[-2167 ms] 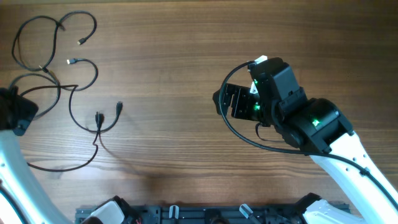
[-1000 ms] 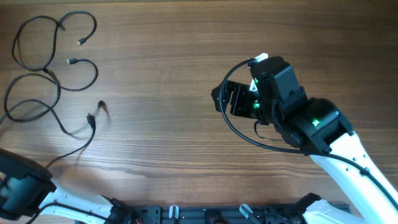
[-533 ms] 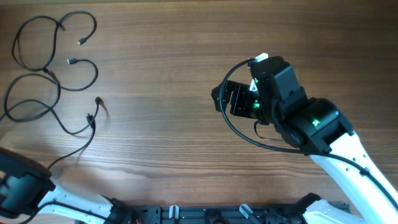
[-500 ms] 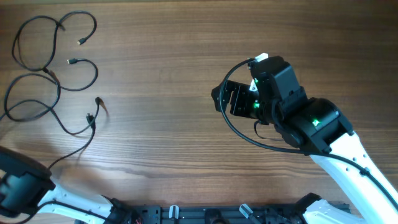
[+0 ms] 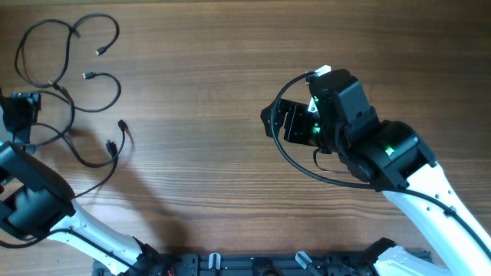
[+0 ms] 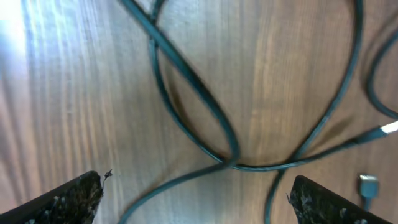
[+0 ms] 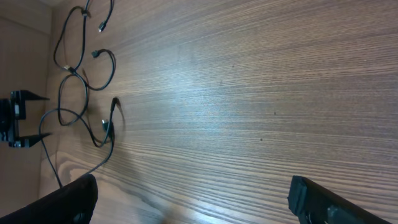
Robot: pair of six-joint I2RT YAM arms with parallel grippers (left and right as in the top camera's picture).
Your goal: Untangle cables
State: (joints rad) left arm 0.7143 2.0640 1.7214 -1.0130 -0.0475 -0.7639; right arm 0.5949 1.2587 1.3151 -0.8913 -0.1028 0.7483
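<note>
Cables point(image 5: 120, 90) lie in loose loops on the desk point(image 5: 215, 61) along its left edge, up toward the far left corner. The left claw point(image 6: 198, 198) hangs over crossed strands, fingers apart, gripping nothing. The right claw point(image 7: 196, 199), also spread and empty, is well apart from the cables, nearer the right edge.

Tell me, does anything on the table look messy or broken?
Yes, messy: the thin black cables at the left side of the wooden table lie in loops that cross over one another. The left gripper hangs open above one crossing. Nothing looks broken or spilled.
</note>
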